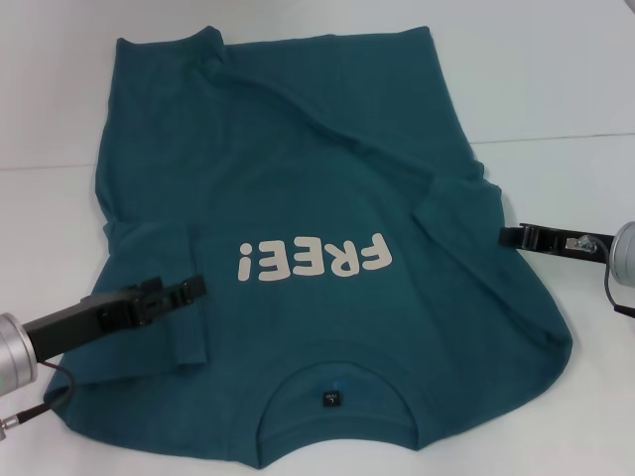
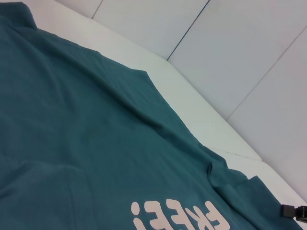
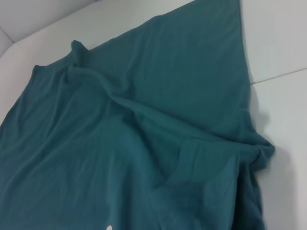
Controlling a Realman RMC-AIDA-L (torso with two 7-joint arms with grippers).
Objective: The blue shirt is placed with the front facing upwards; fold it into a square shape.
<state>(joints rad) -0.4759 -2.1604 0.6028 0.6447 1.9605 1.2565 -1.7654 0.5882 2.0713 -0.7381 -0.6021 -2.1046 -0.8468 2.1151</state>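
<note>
The blue shirt (image 1: 298, 198) lies spread on the table (image 1: 556, 89), its collar (image 1: 332, 397) at the near edge. The left gripper (image 1: 193, 289) is over the shirt's left side. The right gripper (image 1: 508, 236) is at its right edge.

The scene is lit brightly and evenly from above. The white table (image 1: 556, 69) is nearly washed out, without hard glare. Only soft, faint shadows are cast beside the shirt (image 1: 298, 178) folds. Slight softness is seen in both wrist views.
</note>
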